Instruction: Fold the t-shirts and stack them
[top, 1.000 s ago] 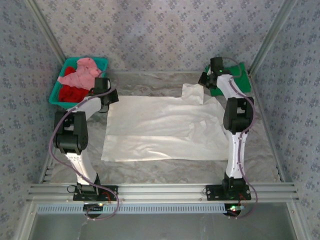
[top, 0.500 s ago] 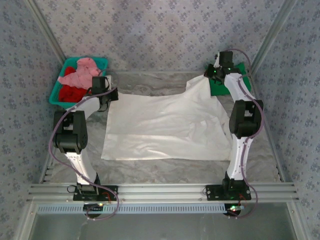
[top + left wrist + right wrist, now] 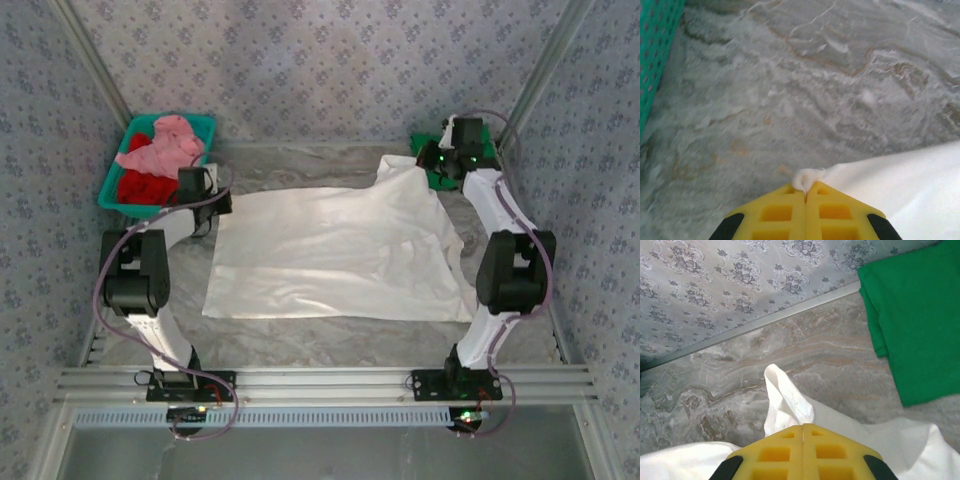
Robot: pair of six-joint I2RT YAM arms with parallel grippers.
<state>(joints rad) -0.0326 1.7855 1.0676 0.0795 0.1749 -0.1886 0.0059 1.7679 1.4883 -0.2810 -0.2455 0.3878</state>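
Two end effectors are each closed on cloth. The left end effector (image 3: 805, 186) pinches only a small nub at the far-left corner of the cream-white t-shirt (image 3: 330, 260). The right end effector (image 3: 803, 426) clamps a bunched fold at its far-right corner, lifted off the tabletop (image 3: 790, 90). The shirt lies spread at the tabletop's centre, long axis running left to right, sleeve end seemingly toward the right. Two risks: the left's slim pinch could slip if the arms pull apart, and the raised right corner could drag across the folded green t-shirt (image 3: 920, 315) just beside it.
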